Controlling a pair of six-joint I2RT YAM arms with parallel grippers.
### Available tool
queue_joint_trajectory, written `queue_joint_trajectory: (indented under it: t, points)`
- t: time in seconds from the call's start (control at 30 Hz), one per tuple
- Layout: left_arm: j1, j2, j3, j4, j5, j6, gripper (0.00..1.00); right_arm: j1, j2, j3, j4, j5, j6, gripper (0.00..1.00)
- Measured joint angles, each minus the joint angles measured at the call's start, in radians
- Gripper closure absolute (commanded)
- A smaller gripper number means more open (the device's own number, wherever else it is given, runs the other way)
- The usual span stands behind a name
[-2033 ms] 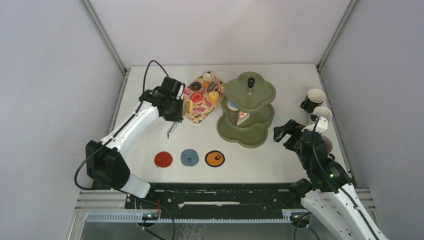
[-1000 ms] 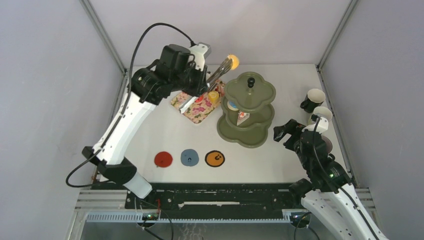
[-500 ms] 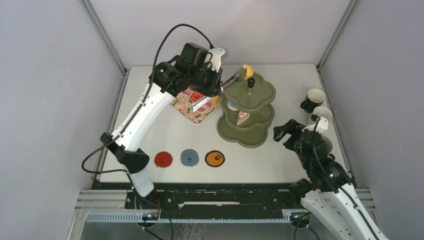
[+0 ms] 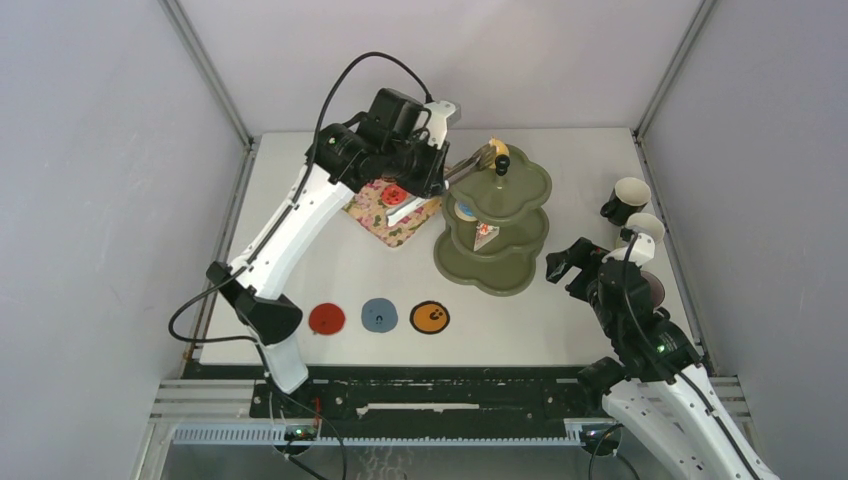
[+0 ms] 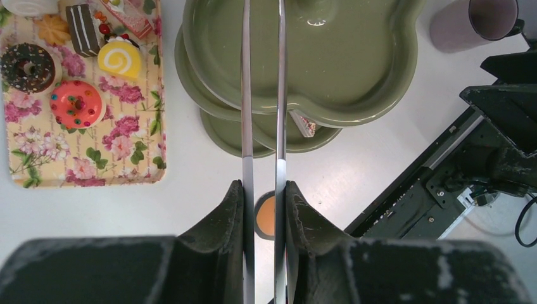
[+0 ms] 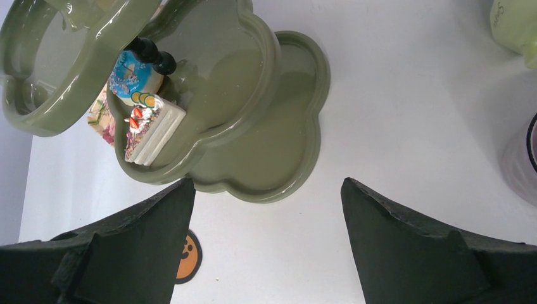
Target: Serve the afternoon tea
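**Left pincer holding pastry over top tier**

The glossy olive scalloped stand [image 4: 495, 275] is carrying a round black knob [image 4: 502, 160]. The left pincer [image 4: 484, 154], with long thin metal blades, is gripping a small yellow pastry [image 4: 489, 150] narrowly, just left of the knob. It has shifted slightly right and nearer since half a second ago. The right pincer [image 4: 562, 262] is hanging wide open, right of the stand.

You see left arm [image 4: 295, 215]: white links, black joints | black cable [image 4: 372, 55] loop | left gripper [image 4: 439, 190]: long silver blades | right arm [image 4: 640, 320]: green light
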Motion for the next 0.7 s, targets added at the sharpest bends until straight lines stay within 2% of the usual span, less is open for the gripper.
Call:
queue_joint_trajectory:
  t: [0.23,0.4,0.57,0.7]
  points:
    - [-0.002,0.012,0.0,-0.007,-0.001,0.0,0.67,0.0,0.0,0.0,0.0,0.0,0.0,0.07]
    - [-0.003,0.012,0.0,-0.006,-0.001,0.002,0.62,0.0,0.0,0.0,0.0,0.0,0.0,0.07]
    - [-0.003,0.012,0.0,-0.005,-0.001,0.002,0.62,0.0,0.0,0.0,-0.001,0.0,0.001,0.07]
    - [-0.003,0.011,0.0,0.003,-0.001,0.002,0.56,0.0,0.0,0.0,-0.002,0.0,0.002,0.07]
